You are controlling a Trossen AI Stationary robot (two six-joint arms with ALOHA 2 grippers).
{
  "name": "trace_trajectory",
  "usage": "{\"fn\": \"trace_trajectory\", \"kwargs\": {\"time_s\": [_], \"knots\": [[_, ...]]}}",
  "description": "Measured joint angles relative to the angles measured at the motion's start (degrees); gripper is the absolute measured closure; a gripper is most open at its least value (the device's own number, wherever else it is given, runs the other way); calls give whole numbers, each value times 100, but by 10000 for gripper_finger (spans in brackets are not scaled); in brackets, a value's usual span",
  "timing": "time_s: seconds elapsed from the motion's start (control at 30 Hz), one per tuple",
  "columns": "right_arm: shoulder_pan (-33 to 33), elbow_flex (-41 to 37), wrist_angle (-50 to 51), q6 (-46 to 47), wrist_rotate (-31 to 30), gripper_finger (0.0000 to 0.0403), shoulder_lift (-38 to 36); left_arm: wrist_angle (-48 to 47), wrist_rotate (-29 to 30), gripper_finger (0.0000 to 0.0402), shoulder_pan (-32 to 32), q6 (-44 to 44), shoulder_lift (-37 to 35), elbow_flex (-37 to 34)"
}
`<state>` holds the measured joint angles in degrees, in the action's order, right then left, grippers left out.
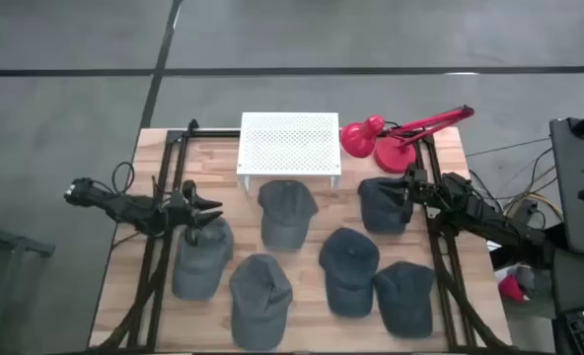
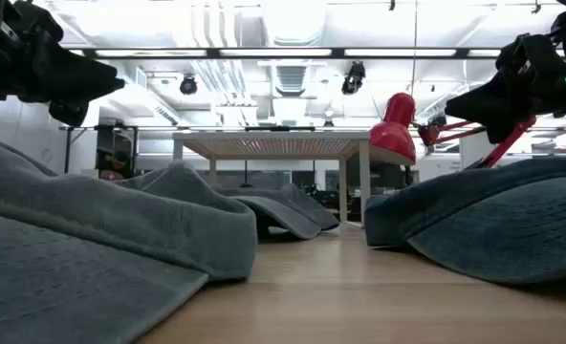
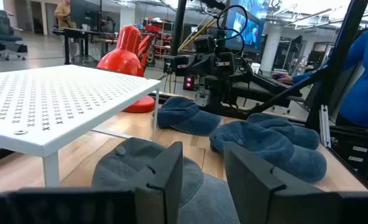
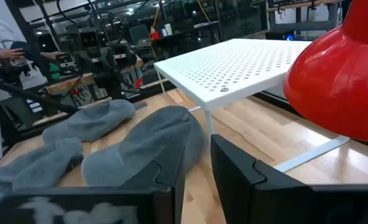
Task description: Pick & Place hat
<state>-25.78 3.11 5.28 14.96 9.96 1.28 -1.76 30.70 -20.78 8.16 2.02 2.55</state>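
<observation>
Several grey caps lie crown up on the wooden table (image 1: 312,247). My left gripper (image 1: 211,208) (image 3: 202,180) is open and hovers over the far end of the left cap (image 1: 201,258), pointing toward the middle far cap (image 1: 285,212) (image 3: 140,165). My right gripper (image 1: 402,187) (image 4: 197,168) is open too. It hovers over the right far cap (image 1: 383,205) and points toward the same middle far cap (image 4: 153,143). In the low view both grippers, the left gripper (image 2: 87,81) and the right gripper (image 2: 474,100), stand clear above the caps.
A white perforated shelf (image 1: 289,143) stands on thin legs at the table's far middle. A red desk lamp (image 1: 381,138) stands at the far right. Black frame rails (image 1: 159,197) run along both table sides. More caps (image 1: 260,296) (image 1: 349,264) (image 1: 405,296) fill the near half.
</observation>
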Motion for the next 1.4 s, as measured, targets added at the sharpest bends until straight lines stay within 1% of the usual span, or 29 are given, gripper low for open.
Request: {"fn": "trace_trajectory", "kwargs": {"time_s": [0.3,0.67,1.17,1.4], "knots": [[0,0,0,0,2,316,0,2,0,280,0,0,1,-2],[-1,0,0,0,0,335,2,1,0,280,0,0,1,-1],[-1,0,1,0,1,316,2,2,0,280,4,0,2,0],[-2,0,1,0,1,325,7,1,0,280,4,0,1,-1]]}}
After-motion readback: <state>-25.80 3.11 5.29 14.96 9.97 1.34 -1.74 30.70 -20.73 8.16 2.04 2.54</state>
